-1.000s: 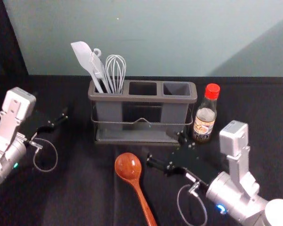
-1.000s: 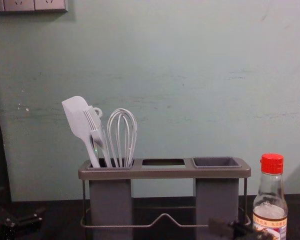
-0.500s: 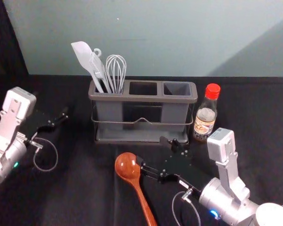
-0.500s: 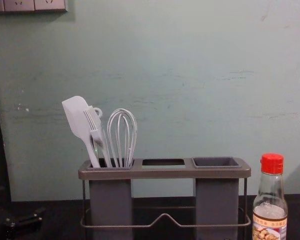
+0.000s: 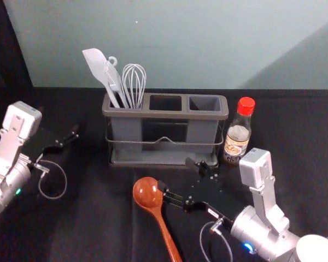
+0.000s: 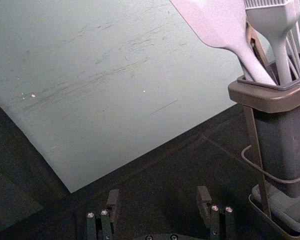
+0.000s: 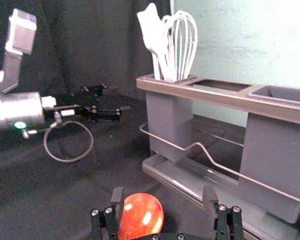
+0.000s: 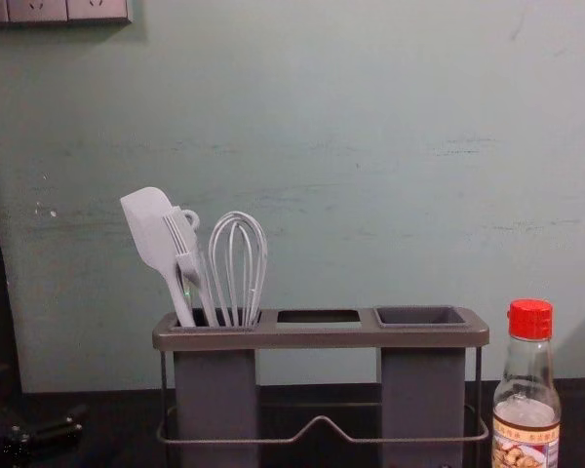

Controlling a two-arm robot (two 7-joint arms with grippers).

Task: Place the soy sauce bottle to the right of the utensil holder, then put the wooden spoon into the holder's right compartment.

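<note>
Dark cloth: one hanging fold (image 5: 10,49) at the far left, beside the pale wall (image 5: 180,43).
Switch panel: one (image 8: 54,10), high on the left of the wall.
Left gripper: one (image 5: 60,120), left of the holder and well apart from it, its two fingers apart.
Utensils: at least three pale ones, a spatula (image 5: 95,63), a brush (image 8: 187,249) and a whisk (image 5: 134,82), leaning in the left compartment.
Holder: one grey-brown rack (image 5: 167,114), three openings in a row, a bent wire rail (image 5: 153,142) along the near side; it stands between the spoon and the wall.
Wooden spoon: one (image 5: 148,192), reddish brown and glossy, lying on the black table (image 5: 93,218) on the near side of the holder, round bowl at the far end, handle slanting near and right.
Right gripper: one (image 5: 176,174), low at the right of the spoon's bowl, two fingers apart, one tip just beside the bowl; contact cannot be told.
Soy sauce bottle: one (image 5: 238,136), upright, clear glass, red cap, printed label, just right of the holder, beyond the right arm (image 5: 268,224).
</note>
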